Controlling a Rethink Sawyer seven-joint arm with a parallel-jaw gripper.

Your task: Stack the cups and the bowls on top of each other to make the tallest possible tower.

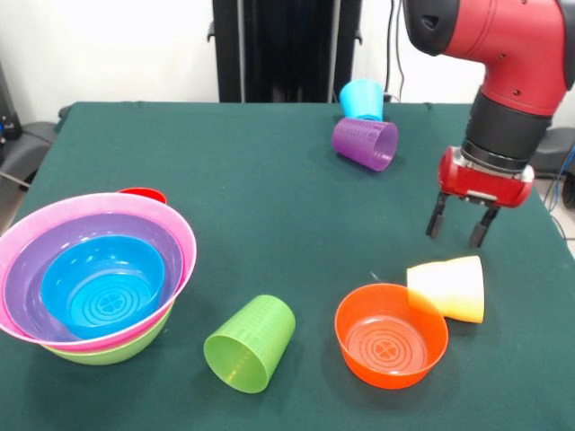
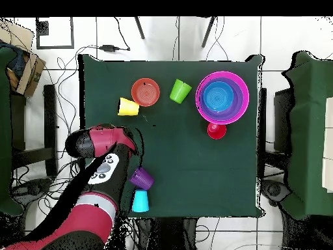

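Observation:
The tower (image 1: 54, 296) stands at the front left: a lime green bowl (image 1: 112, 350) at the bottom, then a pink bowl, a purple bowl (image 1: 36, 269) and a small blue bowl (image 1: 103, 285) nested inside. It also shows in the overhead view (image 2: 222, 97). The orange bowl (image 1: 391, 335) stands upright. The pale yellow cup (image 1: 446, 287) lies on its side next to it. The lime green cup (image 1: 250, 343) lies on its side in front. The purple cup (image 1: 365, 143) and light blue cup (image 1: 362, 99) lie at the far side. My gripper (image 1: 454, 239) is open and empty, above the table just behind the yellow cup.
A small red round container (image 1: 142, 193) sits right behind the tower and also shows in the overhead view (image 2: 216, 131). The green table (image 1: 269, 224) has its right edge close to my arm (image 2: 104, 156). Chairs and cables stand around the table.

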